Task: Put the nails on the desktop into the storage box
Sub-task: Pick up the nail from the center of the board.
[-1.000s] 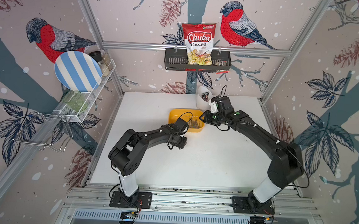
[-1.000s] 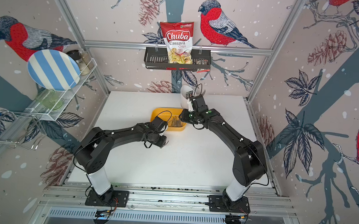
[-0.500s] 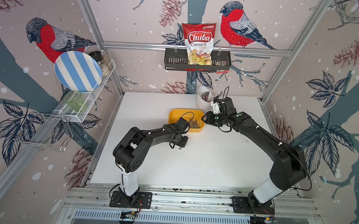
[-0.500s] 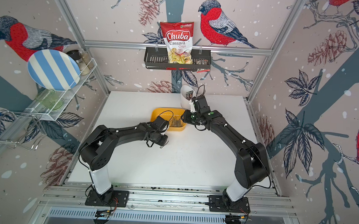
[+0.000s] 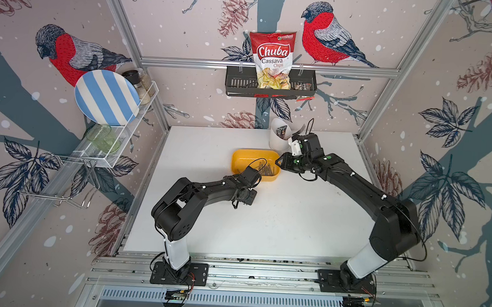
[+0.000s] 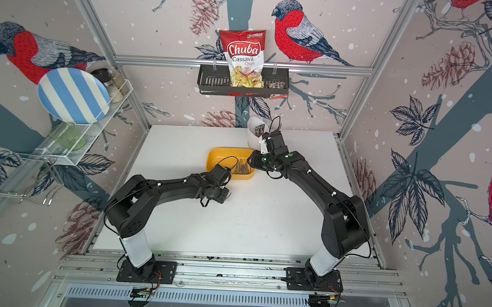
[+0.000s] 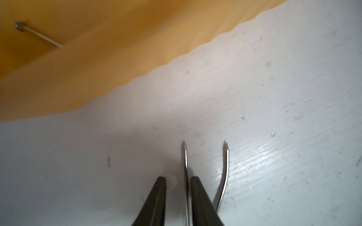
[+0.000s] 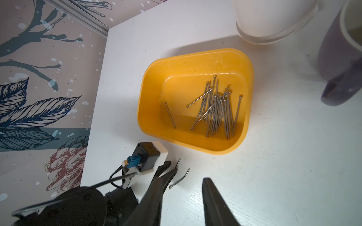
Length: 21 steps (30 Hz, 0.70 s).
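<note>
In both top views one yellow storage box (image 5: 239,163) sits on the white table (image 5: 293,221) with a heap of nails (image 5: 268,170) inside. The left hand (image 5: 249,196) is low, just beside the box's near side, and the right hand (image 5: 279,162) is at the box's right end. One white holder (image 5: 277,143) stands behind. The left wrist view shows two nails on the table. A straight nail (image 7: 185,160) lies between the left hand's narrowly parted fingers (image 7: 198,195), close against one and not pinched. A bent nail (image 7: 225,172) lies outside them. The right wrist view shows the right hand (image 8: 184,193) spread and empty. About two dozen nails lie in the box, a lone nail (image 8: 170,115) apart from the heap, and one dark mug (image 8: 342,58) stands near the holder.
</note>
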Tool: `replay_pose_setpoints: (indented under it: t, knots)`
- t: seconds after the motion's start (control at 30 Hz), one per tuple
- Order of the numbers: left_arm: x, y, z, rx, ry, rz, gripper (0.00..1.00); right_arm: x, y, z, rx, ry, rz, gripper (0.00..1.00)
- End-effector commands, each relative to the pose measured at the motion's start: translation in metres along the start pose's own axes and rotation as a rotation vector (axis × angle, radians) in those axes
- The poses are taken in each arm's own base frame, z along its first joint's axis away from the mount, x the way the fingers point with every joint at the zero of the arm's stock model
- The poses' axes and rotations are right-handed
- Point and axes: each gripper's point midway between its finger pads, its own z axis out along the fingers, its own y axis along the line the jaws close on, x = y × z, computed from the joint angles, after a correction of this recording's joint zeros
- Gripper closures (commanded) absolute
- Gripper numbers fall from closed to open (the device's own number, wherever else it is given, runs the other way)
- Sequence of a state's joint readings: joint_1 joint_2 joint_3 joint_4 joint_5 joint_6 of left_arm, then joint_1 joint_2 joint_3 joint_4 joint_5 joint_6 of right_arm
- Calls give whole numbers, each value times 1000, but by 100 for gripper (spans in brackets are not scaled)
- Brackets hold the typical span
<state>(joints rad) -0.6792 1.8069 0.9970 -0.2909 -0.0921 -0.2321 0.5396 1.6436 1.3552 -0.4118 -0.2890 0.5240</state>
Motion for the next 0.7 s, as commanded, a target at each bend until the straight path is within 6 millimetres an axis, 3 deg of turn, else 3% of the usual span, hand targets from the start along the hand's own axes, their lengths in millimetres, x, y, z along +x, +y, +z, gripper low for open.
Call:
replay_pose_setpoints:
  t: [0.0, 0.17, 0.43, 0.67]
  knots:
    - [85, 10, -3, -44, 303, 3, 74, -3, 6, -2, -26, -22, -3, 62]
    - [95, 9, -2, -39, 331, -6, 74, 1, 6, -2, -34, -19, 7, 62]
    - [93, 2, 6, -8, 350, 2, 100, 1, 8, -7, -31, -23, 0, 62]
    - [81, -2, 0, 15, 334, -1, 100, 0, 6, -13, -18, -36, -6, 62]
